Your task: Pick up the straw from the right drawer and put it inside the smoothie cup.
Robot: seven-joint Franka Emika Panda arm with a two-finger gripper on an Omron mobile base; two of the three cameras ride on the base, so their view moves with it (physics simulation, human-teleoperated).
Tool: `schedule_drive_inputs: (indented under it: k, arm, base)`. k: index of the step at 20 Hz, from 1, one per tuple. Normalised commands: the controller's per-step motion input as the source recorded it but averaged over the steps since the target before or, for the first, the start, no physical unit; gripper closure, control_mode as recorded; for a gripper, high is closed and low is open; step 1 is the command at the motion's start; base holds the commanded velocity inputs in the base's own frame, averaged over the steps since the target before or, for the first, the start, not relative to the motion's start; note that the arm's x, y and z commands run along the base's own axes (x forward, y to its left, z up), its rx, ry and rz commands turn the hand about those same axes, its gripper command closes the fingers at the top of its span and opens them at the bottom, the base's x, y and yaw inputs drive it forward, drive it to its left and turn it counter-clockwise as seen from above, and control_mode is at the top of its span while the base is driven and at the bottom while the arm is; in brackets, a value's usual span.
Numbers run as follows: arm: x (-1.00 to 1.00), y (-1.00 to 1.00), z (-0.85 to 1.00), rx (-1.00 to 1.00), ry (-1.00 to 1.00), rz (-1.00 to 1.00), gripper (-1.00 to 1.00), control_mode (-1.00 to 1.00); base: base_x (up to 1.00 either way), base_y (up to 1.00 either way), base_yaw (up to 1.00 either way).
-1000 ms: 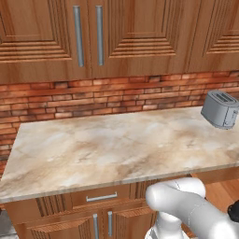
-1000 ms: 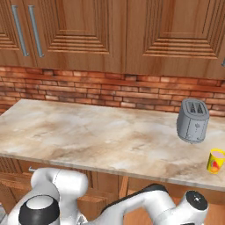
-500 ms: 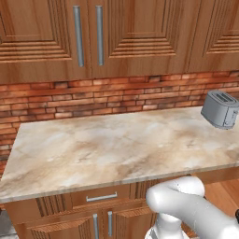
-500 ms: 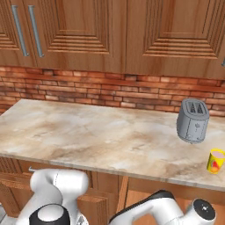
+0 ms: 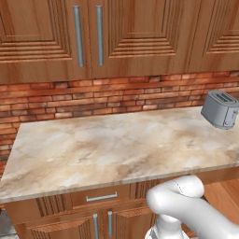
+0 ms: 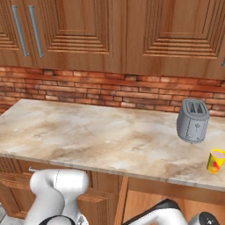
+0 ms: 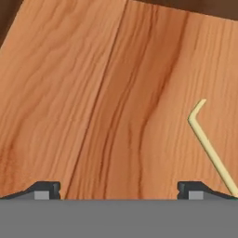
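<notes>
The hand view looks down on the reddish-brown wooden floor of the right drawer [image 7: 116, 116]. A pale yellow straw [image 7: 209, 148] with a bent top lies on it at the right. Its lower end runs down to the right fingertip [image 7: 195, 189]. My gripper [image 7: 121, 190] is open, its tips wide apart, with bare wood between them and the straw off to the right side. The smoothie cup [image 6: 215, 161], yellow with a red mark, stands on the counter at the far right. My white arm [image 6: 59, 186] reaches down below the counter edge.
A grey toaster [image 6: 192, 120] stands at the right end of the marble counter [image 5: 116, 144], left of the cup, and shows too as the toaster [image 5: 220, 108]. A closed drawer with a metal handle [image 5: 101, 197] sits under the counter. Wall cabinets hang above the brick backsplash.
The arm's wrist has sunk lower at the bottom of both base views, down below the counter. The counter, toaster and cup have not moved.
</notes>
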Motion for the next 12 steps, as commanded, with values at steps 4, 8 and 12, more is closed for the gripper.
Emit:
schedule_drive_inputs:
  k: [4,8,12]
  arm:
    - [0.00,-0.26,0.00,-0.02,-0.10,0.39,-1.00,-1.00]
    - [0.04,-0.16,-0.05,0.00,-0.09,0.35,-1.00,-1.00]
    - [0.00,-0.08,-0.08,0.00,-0.07,0.20,-1.00,-1.00]
  base:
    - [0.00,0.00,0.00]
    - [0.00,0.00,0.00]
    - [0.00,0.00,0.00]
